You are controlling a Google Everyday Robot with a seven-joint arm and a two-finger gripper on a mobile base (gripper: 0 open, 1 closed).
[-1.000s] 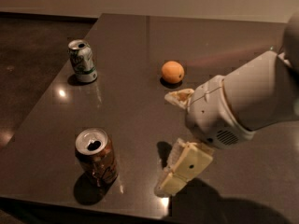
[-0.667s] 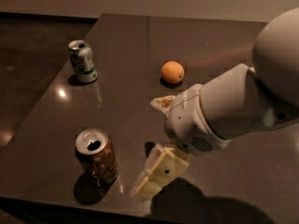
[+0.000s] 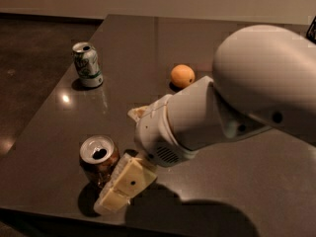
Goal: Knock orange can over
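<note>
The orange can stood upright near the front-left corner of the table, close to the front edge. Its long axis was vertical and its silver top w/ the drinking hole faced up. The gripper was at the can's right side, jaws spread wide and holding nothing. The near finger lay slanted along the can's right flank. The far finger only peeked out behind the wrist, well back from the can. Whether the near finger actually touched the can or sat just beside it I couldn't tell, as the two overlapped from this angle.

Risks, as I judged them:
- Contact looked high on the body. A low push on a smooth tabletop would prob. slide the can upright instead of tipping it. A push higher up would tip it more surely.
- The front edge was near. A shove toward the front-left, or a roll once the can was down, could send it off the table.
- A fast sweep w/ the slanted finger might glance off the round wall and spin the can w/o toppling it.
- The bulky arm hid much of the area behind the can, so misjudging the gap was possible.

The green can and the fruit sat well apart toward the back, so a bump there seemed unlikely.
</note>
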